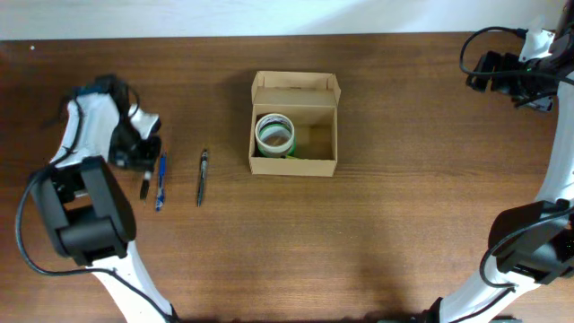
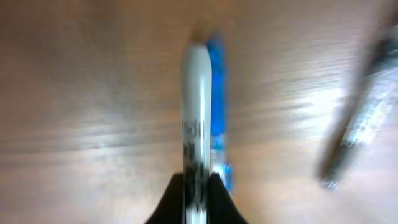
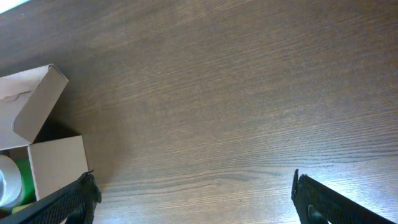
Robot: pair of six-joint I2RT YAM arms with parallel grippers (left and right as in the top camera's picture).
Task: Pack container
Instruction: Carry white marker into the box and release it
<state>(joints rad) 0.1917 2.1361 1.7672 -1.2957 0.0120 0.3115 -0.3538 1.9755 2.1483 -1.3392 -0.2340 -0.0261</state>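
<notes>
Overhead: tan-brown rectangular cardboard box [image 1: 294, 166] open on tabletop [image 1: 404, 224]. Left pincer [image 2: 198, 183], left of box, closed on slim white pen [image 2: 196, 112]. Right pincer [image 3: 193, 186] wide open, empty.

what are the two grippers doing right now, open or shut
Left gripper: closed on the white pen.
Right gripper: open, holding nothing.

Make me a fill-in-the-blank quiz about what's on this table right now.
Inside the container sits a roll of ___.
The right gripper is ___ and holds nothing.
The blue pen lies on the ___, not in the container.
Missing words: tape; open; table.
</notes>
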